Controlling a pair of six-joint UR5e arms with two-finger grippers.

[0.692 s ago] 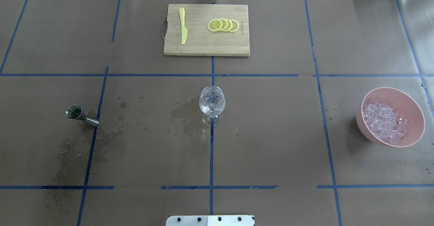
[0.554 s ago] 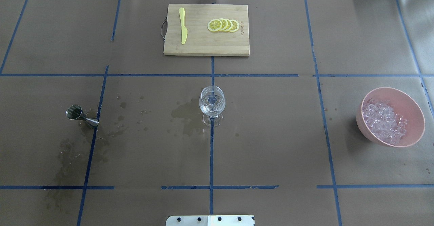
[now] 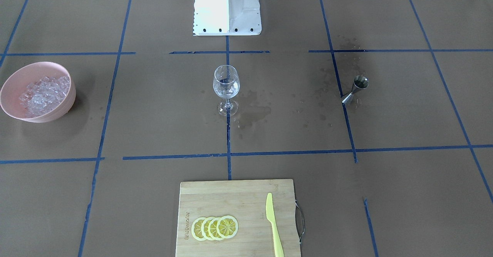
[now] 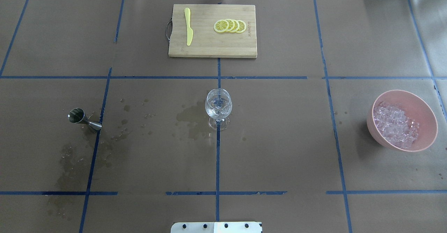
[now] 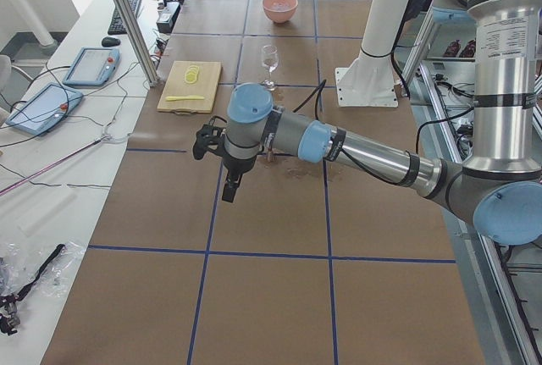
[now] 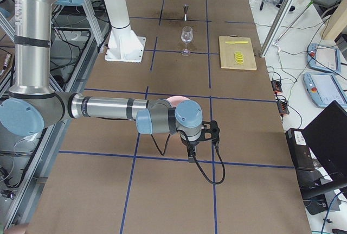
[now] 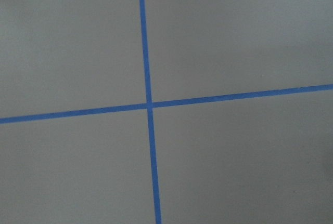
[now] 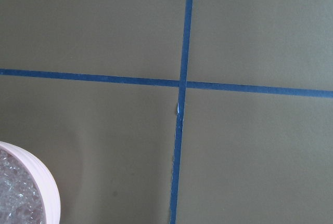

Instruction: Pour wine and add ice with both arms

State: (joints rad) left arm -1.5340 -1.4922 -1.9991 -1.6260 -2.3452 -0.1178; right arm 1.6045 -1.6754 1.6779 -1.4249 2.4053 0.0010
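A clear stemmed glass (image 4: 218, 109) stands at the table's centre with a little clear liquid in it. It also shows in the front view (image 3: 226, 89). The ice (image 4: 396, 126) is heaped in a pink bowl (image 4: 424, 109) at the right. A steel jigger (image 4: 82, 118) stands at the left among wet stains. The left arm (image 5: 356, 149) reaches out beyond the jigger's end of the table, and its gripper (image 5: 229, 189) hangs over bare paper. The right arm (image 6: 108, 108) holds its gripper (image 6: 191, 155) just outside the bowl (image 8: 44, 185). I cannot tell whether either gripper is open or shut.
A wooden cutting board (image 4: 213, 48) at the far middle carries a yellow knife (image 4: 188, 27) and several lemon slices (image 4: 229, 26). The white pedestal base (image 3: 227, 6) stands at the near edge. Blue tape lines cross the brown paper.
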